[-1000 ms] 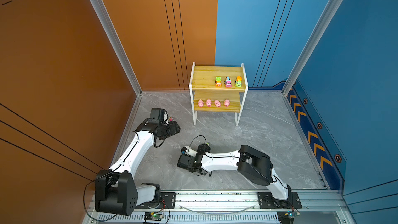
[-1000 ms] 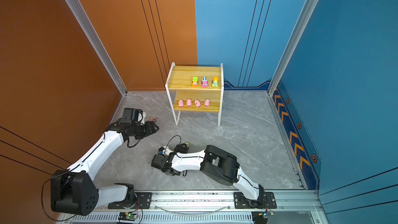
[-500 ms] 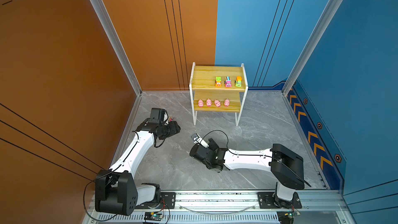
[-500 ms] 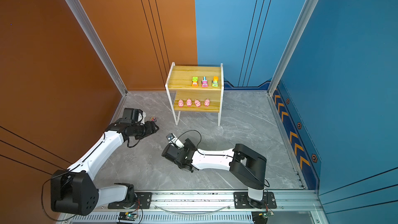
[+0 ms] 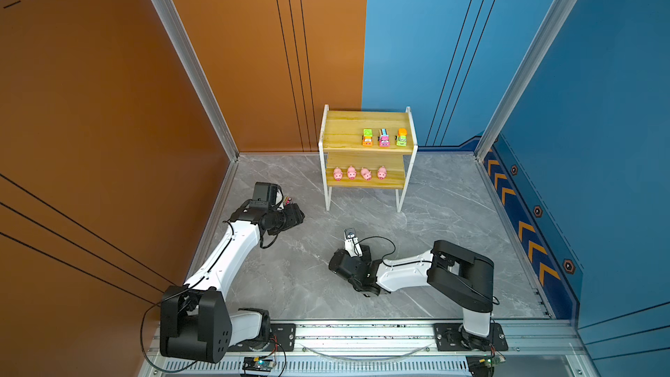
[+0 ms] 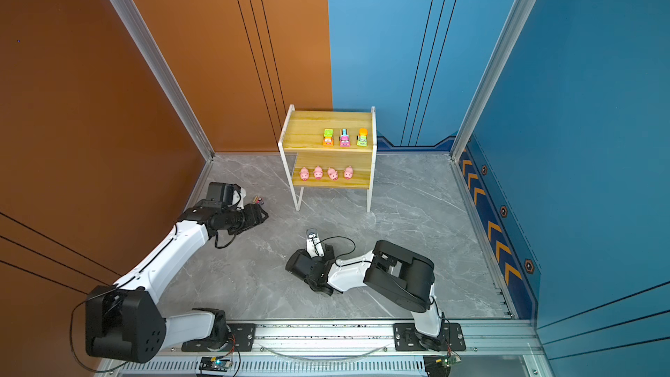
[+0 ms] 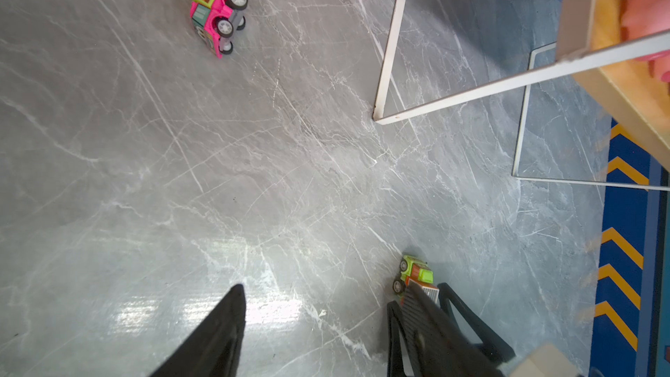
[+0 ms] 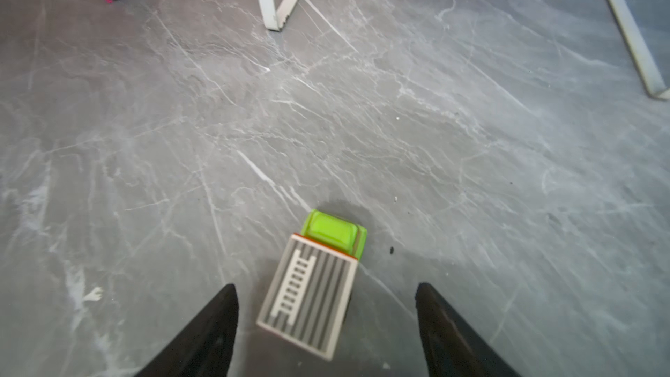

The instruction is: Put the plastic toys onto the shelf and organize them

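Observation:
The shelf (image 5: 342,132) stands at the back, with three toy cars (image 5: 384,137) on its top board and several pink pigs (image 5: 351,172) on the lower one. In the right wrist view a green car (image 8: 335,230) with a grey striped box stands on the floor between the spread fingers of my right gripper (image 8: 326,285), untouched. In both top views my right wrist hides it. A pink car (image 7: 215,9) lies on its side near the shelf's left leg. My left gripper (image 7: 324,286) is open and empty, above the floor by the left wall (image 5: 295,216).
The shelf's thin white legs (image 7: 389,41) rise from the grey marble floor (image 5: 453,212). An orange wall (image 5: 108,139) closes the left side. A half orange, half blue wall closes the back, and a blue one the right. The arms' base rail (image 5: 362,331) runs along the front.
My right arm has turned its gripper nearly on the spot in the front middle, and its jaws have opened wider. The left arm has stayed put.

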You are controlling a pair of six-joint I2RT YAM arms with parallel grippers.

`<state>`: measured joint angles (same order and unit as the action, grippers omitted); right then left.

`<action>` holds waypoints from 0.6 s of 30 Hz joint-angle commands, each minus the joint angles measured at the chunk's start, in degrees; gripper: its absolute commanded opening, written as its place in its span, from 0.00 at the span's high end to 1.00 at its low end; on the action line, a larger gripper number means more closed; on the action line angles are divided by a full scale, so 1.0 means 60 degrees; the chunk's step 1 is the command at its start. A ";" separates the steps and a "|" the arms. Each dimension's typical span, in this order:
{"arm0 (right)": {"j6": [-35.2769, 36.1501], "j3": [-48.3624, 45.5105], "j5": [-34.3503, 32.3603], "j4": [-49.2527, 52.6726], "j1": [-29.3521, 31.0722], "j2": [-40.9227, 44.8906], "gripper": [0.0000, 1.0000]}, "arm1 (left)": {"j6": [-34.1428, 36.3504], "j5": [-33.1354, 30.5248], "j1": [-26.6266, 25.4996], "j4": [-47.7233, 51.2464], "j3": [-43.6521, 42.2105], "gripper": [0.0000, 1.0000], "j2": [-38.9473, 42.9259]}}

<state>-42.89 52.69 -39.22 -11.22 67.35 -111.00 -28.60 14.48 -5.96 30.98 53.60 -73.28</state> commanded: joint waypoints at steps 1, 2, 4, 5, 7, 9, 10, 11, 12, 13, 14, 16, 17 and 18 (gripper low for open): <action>-0.0586 -0.0409 -0.0265 -0.1019 -0.0136 -0.0130 0.23 | -0.0068 0.0227 -0.0087 -0.0080 -0.0130 0.30 0.0206; -0.0600 -0.0477 -0.0274 -0.0992 -0.0162 -0.0107 0.23 | -0.0069 0.0237 -0.0091 -0.0079 -0.0130 0.30 0.0208; -0.0647 -0.0726 -0.0261 -0.1098 -0.0181 0.0013 0.23 | -0.0080 0.0215 -0.0105 -0.0082 -0.0130 0.30 0.0218; -0.0658 -0.0880 -0.0211 -0.1177 -0.0194 0.0103 0.23 | -0.0068 0.0219 -0.0106 -0.0081 -0.0142 0.30 0.0220; -0.0675 -0.1139 -0.0109 -0.1231 -0.0225 0.0250 0.24 | -0.0067 0.0196 -0.0119 -0.0092 -0.0145 0.30 0.0227; -0.0553 -0.1375 0.0093 -0.1261 -0.0275 0.0427 0.24 | -0.0084 0.0197 -0.0133 -0.0095 -0.0145 0.30 0.0202; -0.0465 -0.1442 0.0250 -0.1161 -0.0319 0.0528 0.24 | -0.0091 0.0208 -0.0132 -0.0093 -0.0145 0.30 0.0201; -0.0430 -0.1564 0.0345 -0.1138 -0.0341 0.0678 0.24 | -0.0090 0.0201 -0.0134 -0.0110 -0.0145 0.30 0.0201; -0.0308 -0.1710 0.0502 -0.1269 -0.0367 0.0791 0.24 | -0.0083 0.0208 -0.0146 -0.0110 -0.0145 0.30 0.0192; -0.0149 -0.1876 0.0850 -0.1409 -0.0472 0.0918 0.25 | -0.0082 0.0205 -0.0150 -0.0114 -0.0143 0.30 0.0193; -0.0090 -0.1926 0.1106 -0.1266 -0.0582 0.1049 0.25 | -0.0085 0.0189 -0.0164 -0.0124 -0.0142 0.30 0.0191; 0.0216 -0.2105 0.1666 -0.1253 -0.0786 0.1299 0.25 | -0.0098 0.0193 -0.0168 -0.0134 -0.0145 0.30 0.0159; 0.0352 -0.2105 0.1989 -0.1056 -0.0919 0.1399 0.25 | -0.0098 0.0190 -0.0179 -0.0139 -0.0146 0.30 0.0143; 0.0438 -0.2073 0.2220 -0.0866 -0.1003 0.1468 0.25 | -0.0102 0.0177 -0.0191 -0.0143 -0.0145 0.30 0.0124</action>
<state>-42.78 41.41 -32.86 -20.36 62.89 -103.57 -28.62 14.66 -6.46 30.55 53.54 -73.03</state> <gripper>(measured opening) 0.749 0.701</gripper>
